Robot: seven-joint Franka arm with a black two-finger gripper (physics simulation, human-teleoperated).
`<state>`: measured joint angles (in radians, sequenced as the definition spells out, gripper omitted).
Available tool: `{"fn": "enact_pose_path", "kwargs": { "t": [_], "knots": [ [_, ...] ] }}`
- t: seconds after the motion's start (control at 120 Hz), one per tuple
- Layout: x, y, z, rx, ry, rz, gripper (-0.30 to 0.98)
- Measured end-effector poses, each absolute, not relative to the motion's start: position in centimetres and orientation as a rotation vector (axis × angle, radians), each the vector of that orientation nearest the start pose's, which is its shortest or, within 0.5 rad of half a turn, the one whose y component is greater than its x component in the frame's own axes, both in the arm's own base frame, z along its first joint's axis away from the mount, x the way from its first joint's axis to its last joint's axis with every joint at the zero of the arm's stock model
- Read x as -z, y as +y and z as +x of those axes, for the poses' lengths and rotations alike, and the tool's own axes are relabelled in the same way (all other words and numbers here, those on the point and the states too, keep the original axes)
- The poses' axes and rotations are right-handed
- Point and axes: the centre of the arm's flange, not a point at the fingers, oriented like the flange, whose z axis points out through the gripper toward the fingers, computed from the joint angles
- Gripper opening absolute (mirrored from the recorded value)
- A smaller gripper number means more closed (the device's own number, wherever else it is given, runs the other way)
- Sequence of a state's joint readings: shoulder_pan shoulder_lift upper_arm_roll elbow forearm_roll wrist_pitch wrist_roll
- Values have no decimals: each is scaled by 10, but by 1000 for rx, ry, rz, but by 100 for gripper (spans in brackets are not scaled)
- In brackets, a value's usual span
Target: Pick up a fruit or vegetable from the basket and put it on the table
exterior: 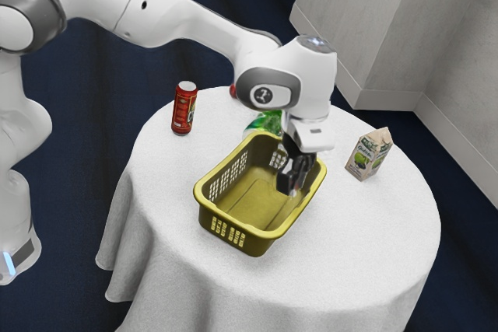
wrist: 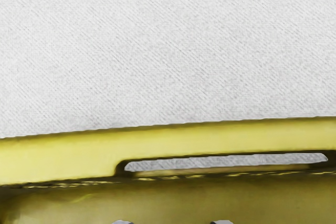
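My gripper point(exterior: 293, 179) hangs down inside the far-right part of the yellow-green basket point(exterior: 253, 207), close to its wall on the exterior view's right. The visible basket floor is bare; the hand hides some of the inside. In the wrist view, two tips stand wide apart at the lower edge, so the gripper point(wrist: 172, 222) is open, with nothing seen between them. Beyond it runs the basket's rim point(wrist: 220, 137) with a long handle slot. A white cloth covers the round table point(exterior: 373, 239).
A red can point(exterior: 184, 108) stands on the exterior view's left of the table, and a carton point(exterior: 369, 154) on the right. Behind the basket lies a green, shiny item point(exterior: 266, 122), partly hidden by the arm. A small red thing point(exterior: 233, 91) sits near the far edge.
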<state>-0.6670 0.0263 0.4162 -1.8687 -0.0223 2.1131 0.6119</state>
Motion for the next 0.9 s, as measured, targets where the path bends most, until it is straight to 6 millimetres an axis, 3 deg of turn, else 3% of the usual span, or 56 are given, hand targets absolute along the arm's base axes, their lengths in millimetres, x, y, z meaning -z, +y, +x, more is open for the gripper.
{"fn": "enact_pose_path", "kwargs": {
  "t": [0.108,0.167,0.233,0.342,0.492,0.617,0.717,0.75,0.783,0.85,0.875,0.9],
  "knots": [
    [-578,-150,595,471,1280,-2679,16],
    [-593,-155,614,503,1279,-2617,16],
    [-595,-166,640,522,1315,-2580,15],
    [-555,-164,683,492,1401,-2630,15],
    [-480,-159,714,377,1493,-2694,13],
    [-461,-164,718,344,1554,-2691,10],
    [-458,-149,719,345,1531,-2746,36],
    [-473,-138,715,367,1500,-2753,43],
    [-509,-126,705,422,1453,-2745,49],
    [-607,-120,627,469,1323,-2733,56],
    [-647,-123,604,490,1276,-2737,58],
    [-673,-123,586,486,1235,-2750,60]
  ]
}}
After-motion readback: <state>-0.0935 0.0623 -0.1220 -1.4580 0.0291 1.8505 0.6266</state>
